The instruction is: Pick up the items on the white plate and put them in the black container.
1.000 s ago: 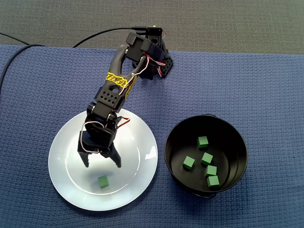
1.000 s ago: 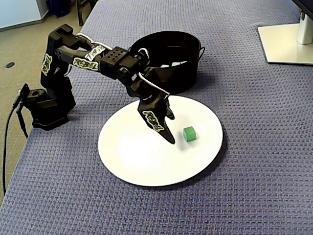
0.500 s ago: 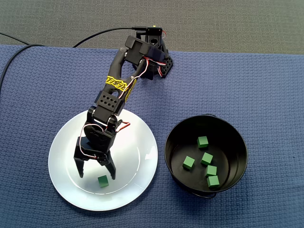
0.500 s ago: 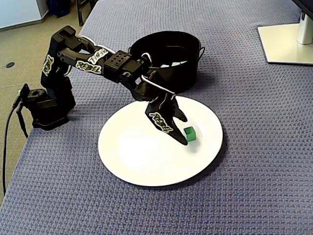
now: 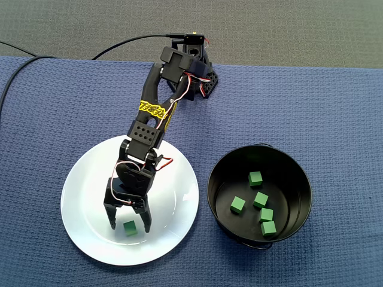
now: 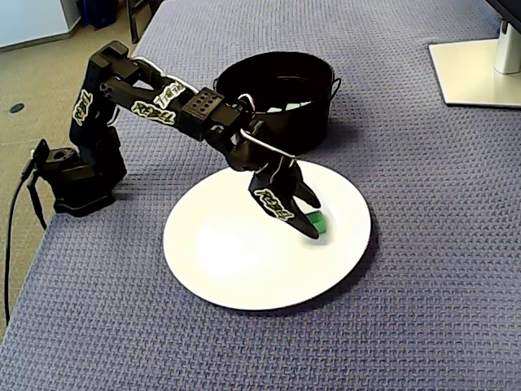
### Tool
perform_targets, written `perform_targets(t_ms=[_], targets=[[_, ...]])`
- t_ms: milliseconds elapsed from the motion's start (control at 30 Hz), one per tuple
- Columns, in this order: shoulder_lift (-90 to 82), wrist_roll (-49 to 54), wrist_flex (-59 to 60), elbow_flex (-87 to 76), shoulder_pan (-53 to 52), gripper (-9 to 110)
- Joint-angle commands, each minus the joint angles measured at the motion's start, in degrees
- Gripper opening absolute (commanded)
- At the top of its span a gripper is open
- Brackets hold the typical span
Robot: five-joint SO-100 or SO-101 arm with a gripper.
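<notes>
One green cube (image 5: pixel 129 228) lies flat on the plate (image 5: pixel 72 197), near its lower edge in a fixed view, between the jaws of the open gripper (image 5: pixel 130 228). For a good grasp, I think the gripper should go down close to the plate, then close on two opposite faces. The cube has no long axis; its sides look about square to the jaws.

tool (image 5: pixel 130 228) lowered, now straddling green cube (image 6: pixel 321 218)

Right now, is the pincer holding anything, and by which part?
Nothing is held yet: the pincer stands open, its fingers either side of the green cube on the white plate.
</notes>
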State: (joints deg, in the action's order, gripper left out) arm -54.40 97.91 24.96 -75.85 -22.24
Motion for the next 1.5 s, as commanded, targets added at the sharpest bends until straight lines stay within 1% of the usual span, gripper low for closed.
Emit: perform_targets(t_ms=[0, 100, 167, 333, 433, 633, 733, 900, 1100, 1200, 1333, 1467], targets=[[-0.9, -1.3, -2.1, -0.4, 1.1, 28], [-0.7, -1.6, -3.2, -1.2, 1.1, 25], [-0.7, -1.6, -3.9, -1.8, 1.0, 18], [-0.6, -2.4, -4.8, -2.2, 0.6, 9], [-0.5, -2.9, -5.5, -2.8, 0.4, 0], [-0.8, -4.5, -7.7, -5.0, 0.2, 0], [-2.2, -7.2, -8.3, -5.4, -0.4, 0], [-12.7, -18.7, -6.9, -6.6, -3.1, 0], [-35.1, -32.5, -1.8, -11.7, -8.2, 0], [-46.4, -40.3, 2.2, -12.1, -8.1, 0], [-58.2, -53.2, 8.9, -7.8, -2.3, 0], [-64.7, -65.6, 21.1, 1.1, 10.0, 0]])
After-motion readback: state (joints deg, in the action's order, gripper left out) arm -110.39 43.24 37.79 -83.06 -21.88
